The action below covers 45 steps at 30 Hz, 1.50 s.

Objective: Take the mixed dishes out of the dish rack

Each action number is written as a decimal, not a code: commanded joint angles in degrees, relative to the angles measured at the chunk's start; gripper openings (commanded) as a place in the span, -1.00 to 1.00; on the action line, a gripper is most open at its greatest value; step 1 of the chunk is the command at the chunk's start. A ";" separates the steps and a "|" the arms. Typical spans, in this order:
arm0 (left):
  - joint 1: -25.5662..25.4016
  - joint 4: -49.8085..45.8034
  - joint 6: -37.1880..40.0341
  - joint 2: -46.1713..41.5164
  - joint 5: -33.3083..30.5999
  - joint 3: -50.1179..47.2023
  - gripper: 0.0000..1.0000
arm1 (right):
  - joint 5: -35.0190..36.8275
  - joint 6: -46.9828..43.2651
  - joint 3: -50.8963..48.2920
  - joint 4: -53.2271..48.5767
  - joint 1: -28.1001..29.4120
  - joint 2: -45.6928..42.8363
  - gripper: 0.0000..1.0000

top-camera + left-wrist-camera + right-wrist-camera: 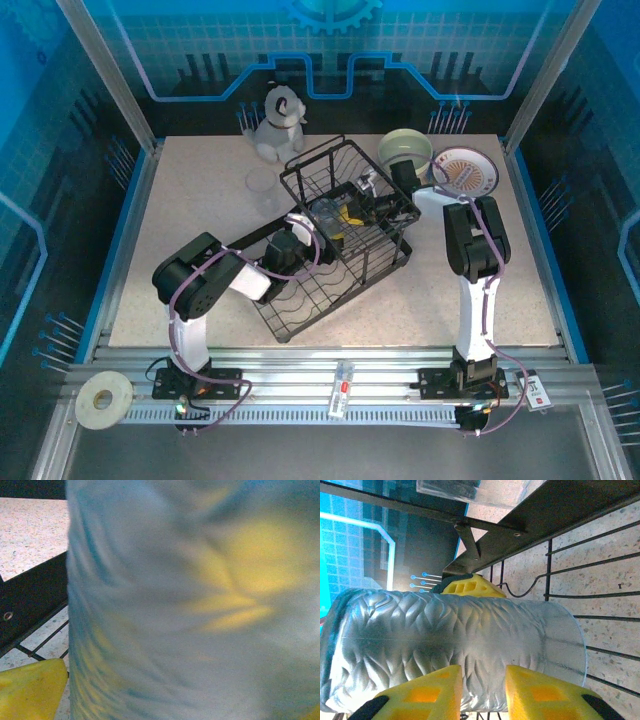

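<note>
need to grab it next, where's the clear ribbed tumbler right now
The clear ribbed tumbler is in the dish rack's lower tier, mid-table in the top view, between the left fingers and the right fingers.

Top view: left tool (335,225) and right tool (365,208) deep among dish rack (300,305) wires, too small to read the jaws. Partly covered by the right arm (475,240): pale green bowl (405,150) and orange-rimmed plate (467,172). Left wrist view: clear ribbed tumbler (190,605) out of focus, cropped at top, right and bottom; one yellow finger (30,690) cut by the lower left corner. Right wrist view: tumbler cropped at left, underside behind two yellow fingers (420,697), contact impossible to tell; clear object (470,490) sliced by the top edge, unidentifiable.
</note>
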 commanded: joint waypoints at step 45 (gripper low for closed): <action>-1.02 1.77 -5.12 1.59 -1.36 3.23 0.23 | -0.40 8.56 -6.12 9.03 -1.75 -3.95 -0.44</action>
